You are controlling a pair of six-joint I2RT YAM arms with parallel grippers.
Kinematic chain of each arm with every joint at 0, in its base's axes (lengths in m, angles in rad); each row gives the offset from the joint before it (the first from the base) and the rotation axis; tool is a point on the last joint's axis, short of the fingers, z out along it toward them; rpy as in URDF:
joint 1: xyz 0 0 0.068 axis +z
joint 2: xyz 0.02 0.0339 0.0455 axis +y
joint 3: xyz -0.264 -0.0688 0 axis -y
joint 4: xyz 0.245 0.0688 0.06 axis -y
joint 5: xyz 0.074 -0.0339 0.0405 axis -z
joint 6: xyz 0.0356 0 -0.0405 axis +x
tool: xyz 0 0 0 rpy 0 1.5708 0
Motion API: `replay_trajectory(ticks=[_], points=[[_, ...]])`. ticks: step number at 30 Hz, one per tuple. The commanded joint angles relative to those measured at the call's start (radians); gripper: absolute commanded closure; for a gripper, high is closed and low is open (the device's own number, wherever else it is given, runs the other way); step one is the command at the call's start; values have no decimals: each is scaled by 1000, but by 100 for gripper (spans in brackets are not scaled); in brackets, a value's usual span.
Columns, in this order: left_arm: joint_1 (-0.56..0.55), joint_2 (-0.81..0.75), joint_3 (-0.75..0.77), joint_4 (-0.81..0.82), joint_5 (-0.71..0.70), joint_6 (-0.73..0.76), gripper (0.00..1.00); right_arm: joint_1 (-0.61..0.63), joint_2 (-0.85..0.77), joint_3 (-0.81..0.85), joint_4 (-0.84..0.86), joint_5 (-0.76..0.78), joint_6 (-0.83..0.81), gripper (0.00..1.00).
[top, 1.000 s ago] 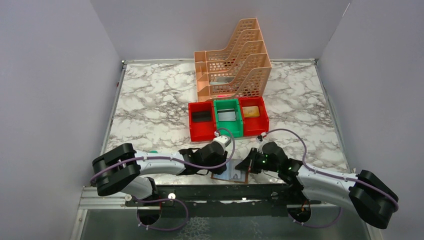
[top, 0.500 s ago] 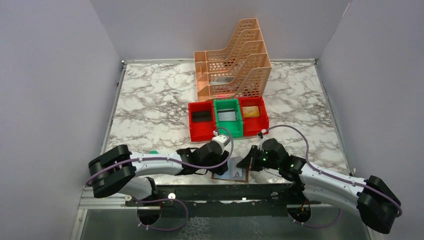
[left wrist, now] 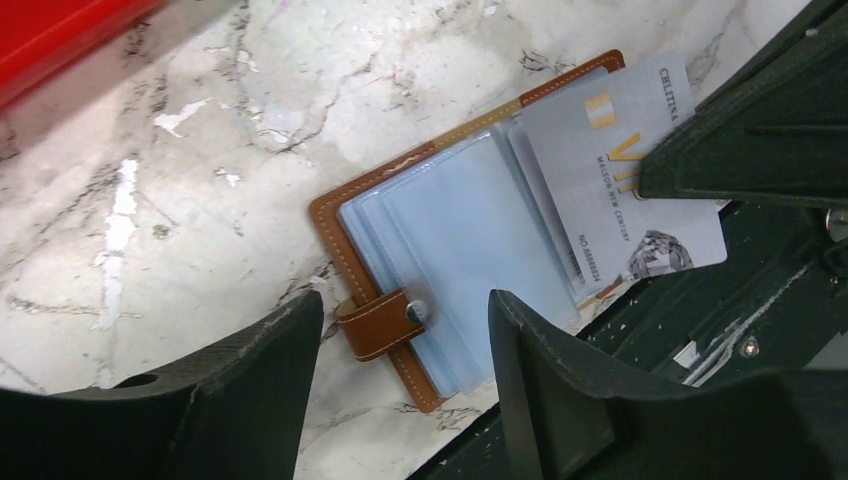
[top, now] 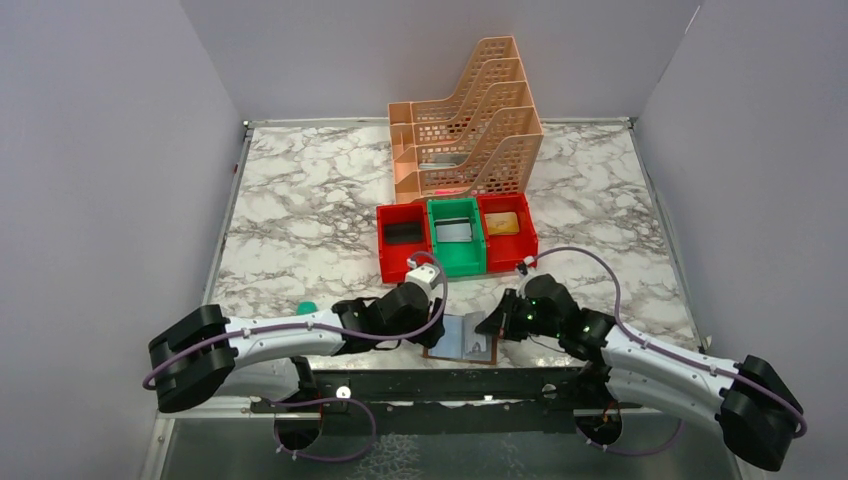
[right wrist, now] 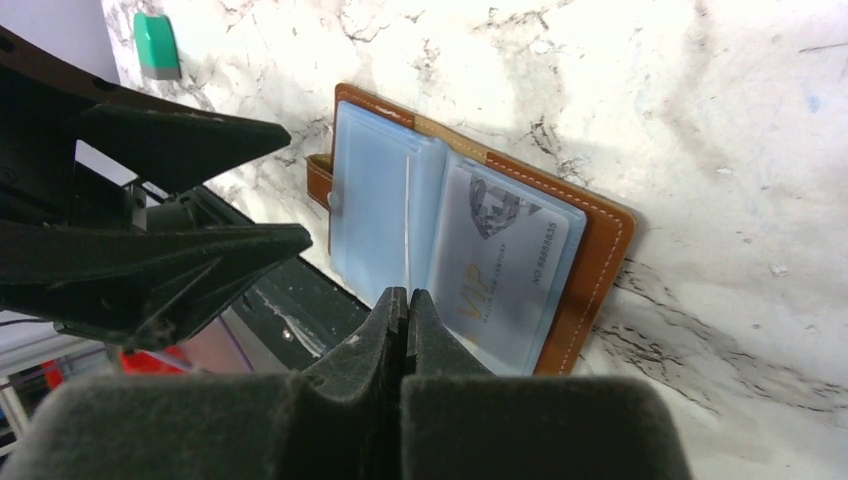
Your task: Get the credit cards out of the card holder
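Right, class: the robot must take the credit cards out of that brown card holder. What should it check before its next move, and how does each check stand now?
1. Card holder lying open on the table: ok.
2. A credit card showing and wholly out of its pocket: ok.
3. Left end effector open and empty: ok.
4. Right end effector shut, its tip at the card: ok.
5. Right tip actually pressing on the card: cannot tell.
6. Card fully free of the holder: ok.
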Motion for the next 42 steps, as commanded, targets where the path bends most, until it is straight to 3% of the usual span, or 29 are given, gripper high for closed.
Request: replay_trajectory(ticks=[1, 10, 14, 18, 22, 26, 30, 34, 37, 42], points=[[18, -61, -22, -28, -65, 12, 34, 0, 21, -17, 93, -83, 47, 99], [48, -138, -87, -2, 0, -21, 39, 0, 260, -87, 333, -71, 175, 99], [48, -159, -90, -25, -8, -32, 39, 0, 315, -23, 280, -112, 120, 99], [53, -194, -108, -22, -39, -31, 34, 0, 228, 18, 159, -28, 71, 99], [74, -206, -97, -34, -47, -16, 27, 0, 103, 70, 55, 17, -34, 99], [124, -194, -94, -42, -10, -4, 26, 0, 25, 108, -10, 93, -134, 99], [243, -220, -111, -40, 48, 5, 24, 0, 5, 160, -42, 143, -234, 99], [360, -295, -101, -103, 65, 12, 16, 0, -1, 188, 18, 200, -347, 99], [396, -382, -99, -144, 14, -4, 3, 0, 13, 211, 93, 251, -465, 99], [413, -503, -18, -233, -104, -53, 1, 0, 81, 286, 187, 311, -713, 99]])
